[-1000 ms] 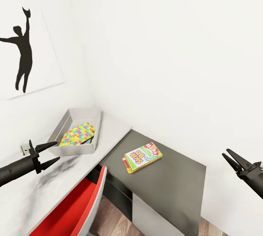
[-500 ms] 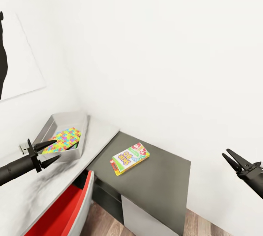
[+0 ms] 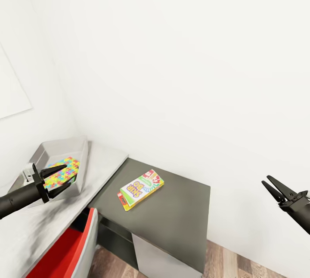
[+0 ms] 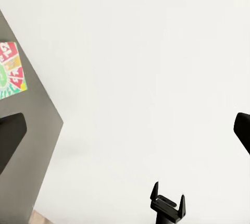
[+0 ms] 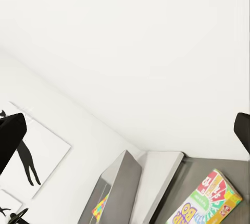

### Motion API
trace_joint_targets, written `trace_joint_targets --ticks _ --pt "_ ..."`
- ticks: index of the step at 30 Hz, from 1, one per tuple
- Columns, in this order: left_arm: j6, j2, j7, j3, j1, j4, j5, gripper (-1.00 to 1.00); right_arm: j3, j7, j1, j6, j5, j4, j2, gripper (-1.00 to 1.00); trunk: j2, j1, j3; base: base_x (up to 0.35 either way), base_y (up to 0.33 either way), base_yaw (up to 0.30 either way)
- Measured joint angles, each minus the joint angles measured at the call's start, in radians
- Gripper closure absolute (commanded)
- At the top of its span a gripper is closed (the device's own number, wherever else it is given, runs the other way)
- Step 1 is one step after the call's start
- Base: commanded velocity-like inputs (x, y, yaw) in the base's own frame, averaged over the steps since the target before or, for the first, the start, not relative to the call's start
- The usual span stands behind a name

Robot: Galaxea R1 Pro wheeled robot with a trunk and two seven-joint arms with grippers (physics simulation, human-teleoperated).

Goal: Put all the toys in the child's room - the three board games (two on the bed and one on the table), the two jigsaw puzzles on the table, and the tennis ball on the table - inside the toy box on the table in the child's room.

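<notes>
Looking down from the head camera, the left tool point(image 3: 58, 177) sits at about 8 o'clock, its two dark fingers spread apart and holding nothing, in front of the toy box point(image 3: 82, 157) as seen from here. That light grey open bin rests on the pale speckled part of the worktop point(image 3: 105, 157), close against the white wall, and a bright multicoloured jigsaw puzzle point(image 3: 64, 170) lies flat inside it. Below the worktop edge, at about 7 o'clock, a red-lined chair point(image 3: 73, 250) shows. Toward the middle, on the lower dark grey wing point(image 3: 181, 209) of the worktop, the SKIP-BO board game point(image 3: 141, 188) lies flat and face up, well apart from the bin and from both tools. At about 4 o'clock the right tool point(image 3: 272, 186) hangs in the air over the wood floor point(image 3: 241, 263), its fingers also spread apart and empty. A silhouette poster point(image 5: 28, 153) hangs on the wall in the right wrist view.
</notes>
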Motion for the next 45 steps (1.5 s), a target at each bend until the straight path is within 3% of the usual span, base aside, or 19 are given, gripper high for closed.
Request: trace_joint_targets --ticks 45 --pt "0.000 0.000 0.001 -0.002 0.000 0.000 0.000 -1.00 0.000 -0.009 0.000 -0.001 -0.001 0.004 0.000 -1.00 0.000 0.000 0.050 0.000 -0.026 -0.220"
